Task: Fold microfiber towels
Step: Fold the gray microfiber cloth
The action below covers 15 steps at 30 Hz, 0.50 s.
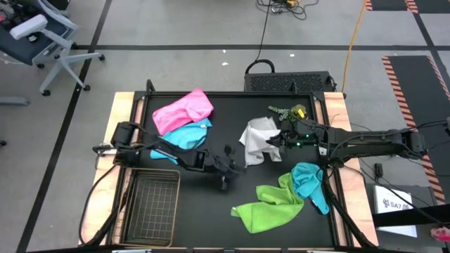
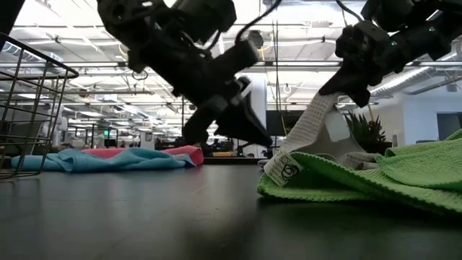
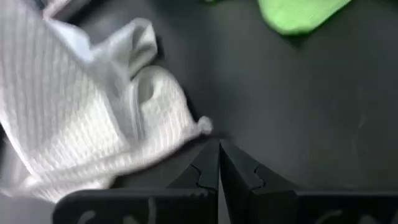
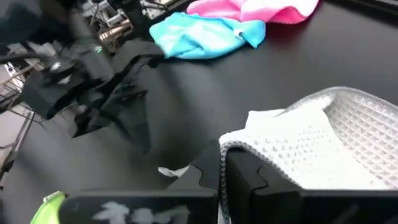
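Left gripper (image 1: 226, 171) low over mid-table, jaws closed, right gripper (image 1: 275, 143) apparently raised, jaws closed

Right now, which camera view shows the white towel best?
The high view: it shows the whole white towel bunched mid-table, with the right gripper shut on its edge. The left wrist view shows a close crumpled part, the right wrist view the pinched edge, and the low view only a lifted strip.
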Motion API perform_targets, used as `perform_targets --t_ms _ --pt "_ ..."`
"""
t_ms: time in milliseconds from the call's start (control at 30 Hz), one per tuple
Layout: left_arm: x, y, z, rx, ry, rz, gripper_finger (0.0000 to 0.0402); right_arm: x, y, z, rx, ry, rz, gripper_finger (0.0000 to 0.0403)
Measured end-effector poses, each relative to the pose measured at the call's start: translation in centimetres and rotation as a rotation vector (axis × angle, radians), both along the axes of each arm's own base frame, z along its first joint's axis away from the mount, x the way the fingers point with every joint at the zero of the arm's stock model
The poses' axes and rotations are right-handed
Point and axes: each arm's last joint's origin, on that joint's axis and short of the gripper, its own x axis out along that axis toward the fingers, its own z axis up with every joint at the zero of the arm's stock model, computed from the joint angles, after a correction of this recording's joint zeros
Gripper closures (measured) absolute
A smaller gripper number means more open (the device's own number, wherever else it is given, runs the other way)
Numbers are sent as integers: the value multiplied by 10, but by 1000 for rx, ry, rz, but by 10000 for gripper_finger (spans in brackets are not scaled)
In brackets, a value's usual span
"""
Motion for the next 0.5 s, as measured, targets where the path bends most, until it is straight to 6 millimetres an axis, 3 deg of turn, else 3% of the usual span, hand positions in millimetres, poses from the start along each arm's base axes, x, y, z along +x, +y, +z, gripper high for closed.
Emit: perform_targets --t_ms 267,500 --pt "-1 -9 3 86 -13 -35 378 -1 0 -1 4 15 0 403" --pt "-1 -4 1 117 6 -49 326 -1 0 -2 25 25 -8 403"
